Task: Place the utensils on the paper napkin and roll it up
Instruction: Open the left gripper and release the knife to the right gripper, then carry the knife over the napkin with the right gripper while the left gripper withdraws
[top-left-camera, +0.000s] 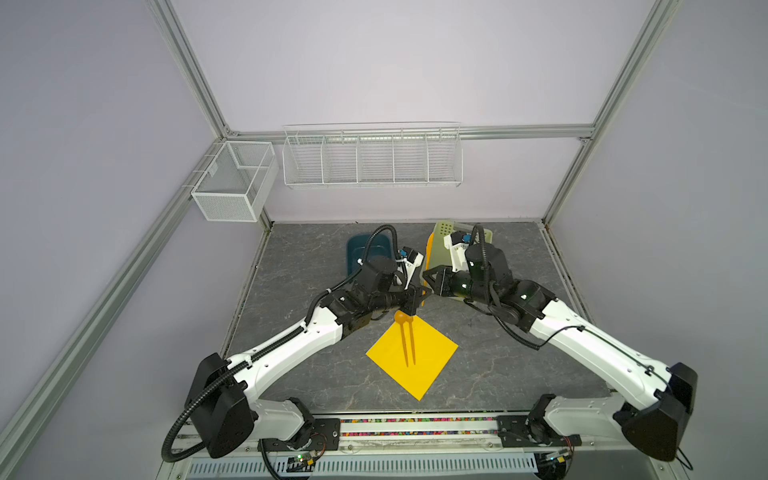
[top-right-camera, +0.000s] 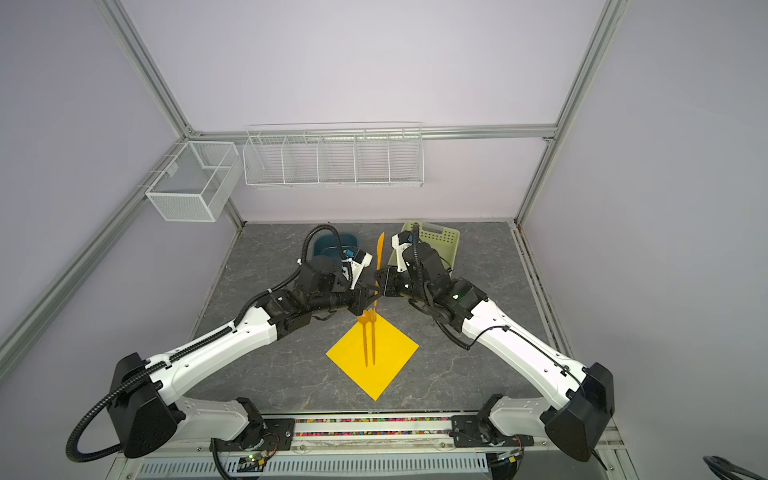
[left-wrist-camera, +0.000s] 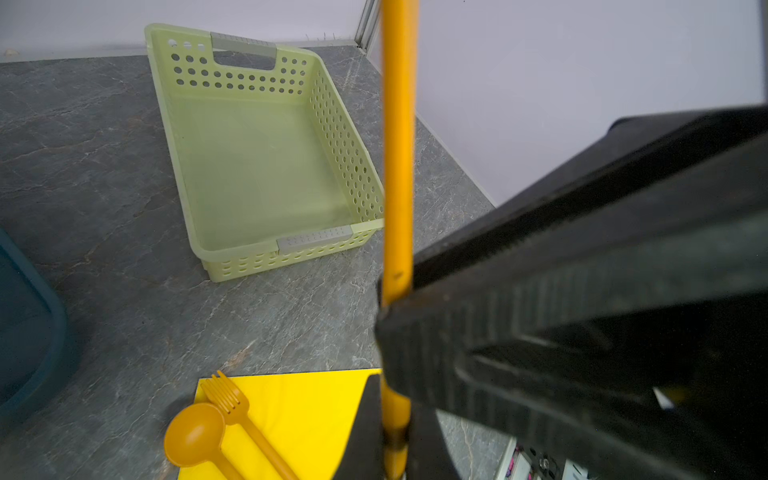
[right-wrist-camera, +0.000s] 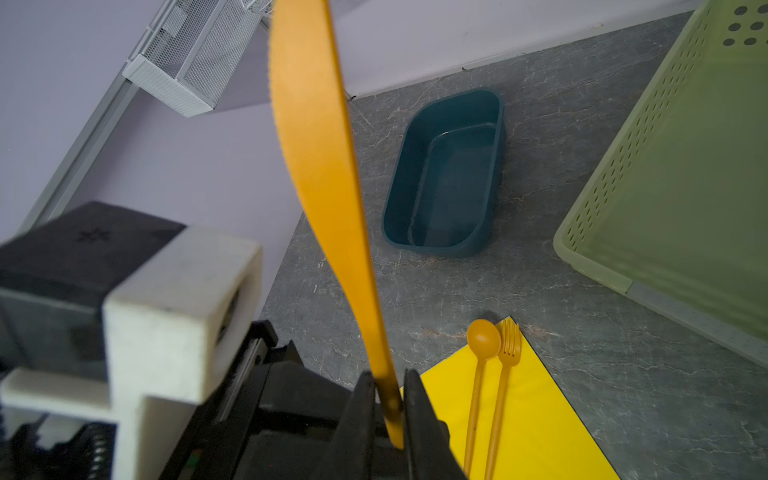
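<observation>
Right wrist view, read from near to far. The spoon (right-wrist-camera: 478, 374) and fork (right-wrist-camera: 503, 382) lie flat and side by side on the paper napkin (right-wrist-camera: 540, 415). Their heads are at its far corner and their handles run back along its diagonal.

At that far corner the knife (right-wrist-camera: 324, 166) stands upright, blade up and handle down, so its long axis runs across the lie of the other two. The right gripper (right-wrist-camera: 388, 386) has its jaws drawn in narrow against both sides of the handle. The left gripper (left-wrist-camera: 395, 395) is clamped on the same handle lower down, nearer the napkin.

You are probably looking at a handover. The next move depends on tipping the knife flat and parallel to the fork.

Beyond the napkin stand the pale green basket (left-wrist-camera: 232, 249) on the right arm's side and the blue tub (right-wrist-camera: 399, 187) on the left arm's side. Both are well apart from the napkin.

- **Right wrist view:** here you see the blade's broad face.
- **Left wrist view:** the knife shows as a narrow strip, but this view shows one grip above the other.
- **A top view:** the whole knife (top-right-camera: 379, 262) stands between the two grippers. Its height above the napkin cannot be read.
</observation>
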